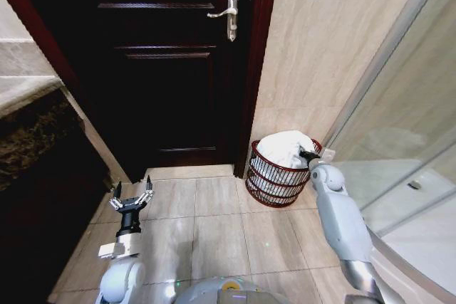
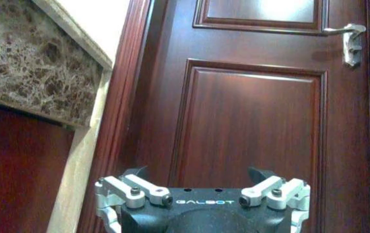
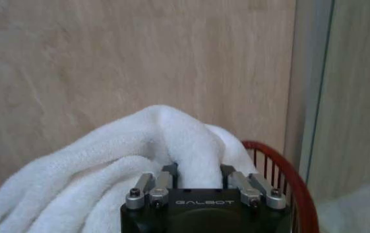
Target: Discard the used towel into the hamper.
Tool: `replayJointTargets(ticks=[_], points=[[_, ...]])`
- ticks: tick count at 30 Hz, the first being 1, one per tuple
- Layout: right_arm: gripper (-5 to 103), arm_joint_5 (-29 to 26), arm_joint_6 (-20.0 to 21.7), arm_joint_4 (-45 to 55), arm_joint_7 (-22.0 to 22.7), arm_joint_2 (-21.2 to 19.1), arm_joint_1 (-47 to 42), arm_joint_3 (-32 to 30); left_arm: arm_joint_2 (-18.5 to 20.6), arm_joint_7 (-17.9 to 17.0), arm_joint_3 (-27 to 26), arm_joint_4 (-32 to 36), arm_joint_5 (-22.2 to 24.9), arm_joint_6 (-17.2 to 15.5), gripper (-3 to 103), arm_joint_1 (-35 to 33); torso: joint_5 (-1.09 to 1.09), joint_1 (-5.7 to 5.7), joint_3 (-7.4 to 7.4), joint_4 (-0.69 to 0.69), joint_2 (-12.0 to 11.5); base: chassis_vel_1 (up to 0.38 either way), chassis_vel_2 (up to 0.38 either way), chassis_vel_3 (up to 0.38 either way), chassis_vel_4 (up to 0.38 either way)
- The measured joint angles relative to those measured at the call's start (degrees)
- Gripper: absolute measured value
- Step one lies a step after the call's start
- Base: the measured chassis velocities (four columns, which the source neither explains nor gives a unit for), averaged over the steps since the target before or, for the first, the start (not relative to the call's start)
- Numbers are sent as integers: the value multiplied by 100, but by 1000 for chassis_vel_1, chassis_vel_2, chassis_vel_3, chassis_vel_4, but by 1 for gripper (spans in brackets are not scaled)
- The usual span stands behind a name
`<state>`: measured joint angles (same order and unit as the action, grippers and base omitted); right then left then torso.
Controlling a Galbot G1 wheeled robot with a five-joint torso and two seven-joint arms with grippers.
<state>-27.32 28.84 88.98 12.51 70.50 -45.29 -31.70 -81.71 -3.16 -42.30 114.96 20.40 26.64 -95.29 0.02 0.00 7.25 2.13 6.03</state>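
1. Left gripper (image 1: pixel 133 198) parked low at 7 o'clock over the floor tiles (image 1: pixel 214 226), fingers spread, nothing in them.
2. Right gripper (image 1: pixel 309 155) at 3 o'clock, letting go of the towel (image 1: pixel 283 149), which sits heaped in the hamper (image 1: pixel 274 189).
3. Biggest risk, probably: towel piled above the rim, so could flop out once released, or snag on the fingers and get dragged back.
4. Glass panel (image 1: pixel 399 126) just beside the arm, wall (image 1: pixel 320 48) close behind. Tight for pulling back.
5. Closed door (image 1: pixel 171 69) at 12 o'clock.

White towel (image 1: pixel 283 149); dark red-brown openwork hamper (image 1: pixel 274 184); dark brown door (image 1: pixel 171 62).
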Motion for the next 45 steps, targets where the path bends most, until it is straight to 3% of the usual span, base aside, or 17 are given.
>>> replayJointTargets(ticks=[2,4,6,11,16,18,25,33,38,45], points=[[54,50,120,392,43,-106,-186,-16,21,16,-34,3,48,-3,100,28,-4,0,0,-1,2,0,0,0,0],[54,50,160,467,44,-134,-227,-24,28,19,-40,3,58,-7,100,30,-3,0,0,-1,2,0,0,0,0],[65,52,208,621,41,-232,-360,-67,60,23,-52,3,99,-22,100,47,-2,-1,1,-2,3,0,0,0,0],[86,-16,-87,710,30,-270,-356,-57,74,25,-50,-10,120,-23,100,62,-2,-1,2,-3,4,0,0,0,0],[99,-227,-353,575,-190,-227,48,142,66,25,-61,-18,118,-19,100,63,-4,-1,2,-2,5,0,0,0,0],[100,-228,-581,233,-444,-164,387,298,39,31,-93,-18,109,-28,100,67,-2,-1,3,0,5,0,0,0,0],[100,-88,-615,-618,-651,-14,775,484,-77,39,-101,-11,-14,-92,100,85,-1,0,4,0,5,0,0,0,0],[100,-242,99,-1233,-647,-96,746,740,-209,40,-4,8,-166,-148,100,168,-2,-1,4,-2,6,0,0,0,0],[100,-572,842,-1506,-673,-154,973,964,-243,33,31,-22,-166,-108,100,146,-3,-1,4,-2,7,0,0,0,0],[100,-959,1289,-1791,-471,-179,1304,1331,-260,13,-16,-59,-71,-48,100,134,-3,-1,4,-1,7,0,0,0,0]])
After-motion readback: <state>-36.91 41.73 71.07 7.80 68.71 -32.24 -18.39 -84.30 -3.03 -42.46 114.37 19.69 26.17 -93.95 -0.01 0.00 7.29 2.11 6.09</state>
